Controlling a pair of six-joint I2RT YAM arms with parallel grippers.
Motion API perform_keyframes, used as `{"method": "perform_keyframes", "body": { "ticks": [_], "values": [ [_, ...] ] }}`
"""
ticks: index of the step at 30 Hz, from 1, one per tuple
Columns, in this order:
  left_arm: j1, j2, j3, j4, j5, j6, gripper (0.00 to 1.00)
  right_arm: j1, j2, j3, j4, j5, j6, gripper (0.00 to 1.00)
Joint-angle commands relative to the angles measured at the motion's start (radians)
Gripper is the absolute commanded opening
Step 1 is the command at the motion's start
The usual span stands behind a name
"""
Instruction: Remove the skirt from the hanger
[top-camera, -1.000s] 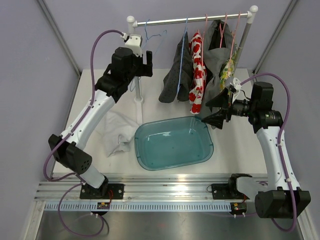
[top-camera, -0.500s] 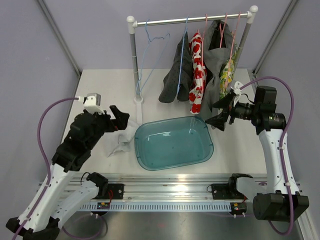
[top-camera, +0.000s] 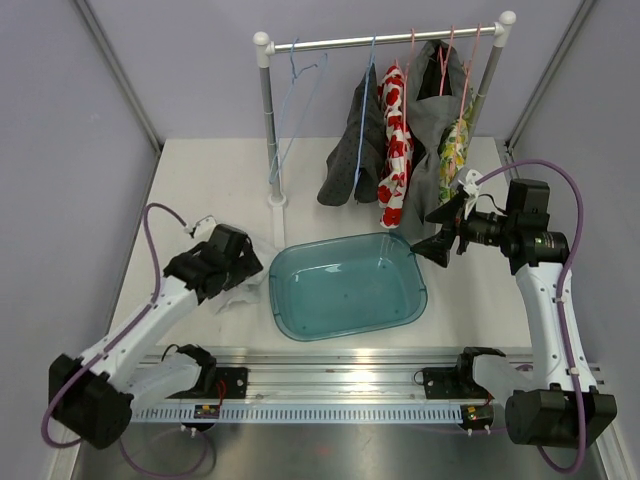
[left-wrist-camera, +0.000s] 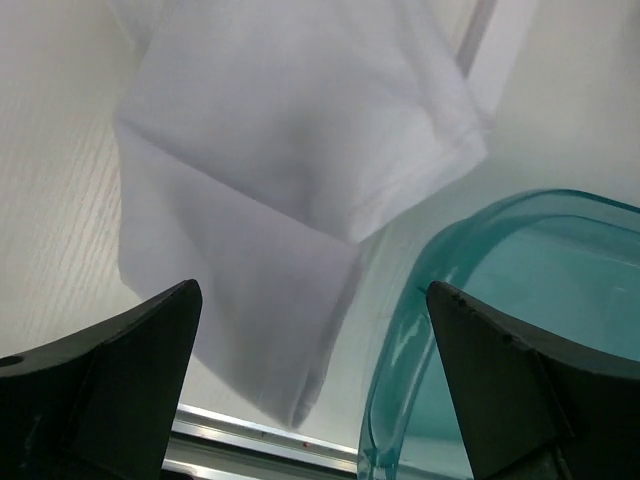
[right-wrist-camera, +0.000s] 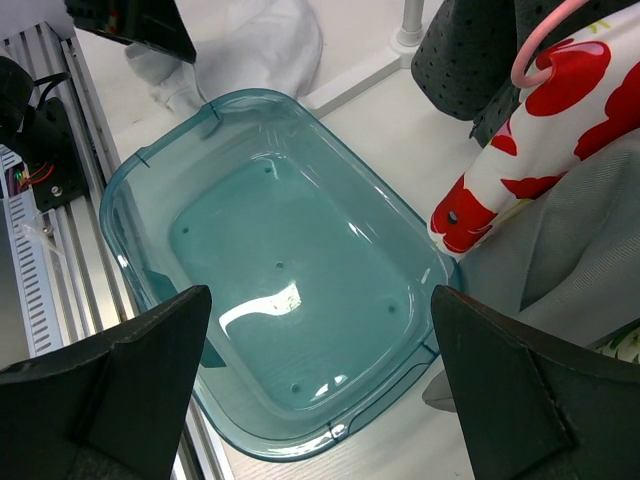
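Left arm (top-camera: 150, 315) crouches low, elbow bent, left gripper (top-camera: 238, 264) angled downward with jaws spread wide. Right arm (top-camera: 545, 300) stands upright, right gripper (top-camera: 438, 232) pointing leftward, jaws likewise parted.

A clear teal tub (top-camera: 278, 292) sits on the pale worktop (top-camera: 210, 180), just in front of a white clothes rack (top-camera: 340, 42). From the rack's metal bar hang a dark dotted garment (top-camera: 350, 150), a red-and-white flowered one (top-camera: 395, 150), a grey one (top-camera: 430, 125) and a yellow-green patterned one (top-camera: 453, 150), side by side toward the right end.
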Motion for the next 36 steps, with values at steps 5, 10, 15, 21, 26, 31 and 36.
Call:
{"method": "perform_keyframes", "body": {
  "ticks": [5, 10, 15, 21, 26, 31, 36],
  "values": [
    [0.004, 0.199, -0.043, 0.143, -0.021, -0.058, 0.37, -0.012, -0.018, -0.017, 0.045, -0.003, 0.009, 0.99],
    [0.002, 0.046, -0.073, 0.192, -0.048, 0.018, 0.00, -0.016, -0.018, -0.018, 0.045, -0.019, 0.012, 1.00],
    [-0.001, -0.219, -0.047, 0.201, -0.028, 0.181, 0.00, -0.023, -0.018, -0.017, 0.043, -0.019, 0.009, 0.99],
    [-0.002, -0.488, -0.020, 0.304, 0.303, 0.425, 0.00, -0.032, -0.015, -0.010, 0.035, -0.002, -0.001, 0.99],
    [-0.005, -0.531, 0.063, 0.342, 0.642, 0.510, 0.00, -0.043, -0.016, -0.009, 0.035, -0.003, -0.002, 0.99],
    [-0.005, -0.492, 0.216, 0.382, 0.748, 0.560, 0.00, -0.046, -0.015, -0.012, 0.037, -0.005, 0.001, 1.00],
    [-0.004, -0.367, 0.360, 0.497, 0.861, 0.510, 0.00, -0.052, -0.018, -0.014, 0.040, -0.003, 0.001, 1.00]
  ]
}}
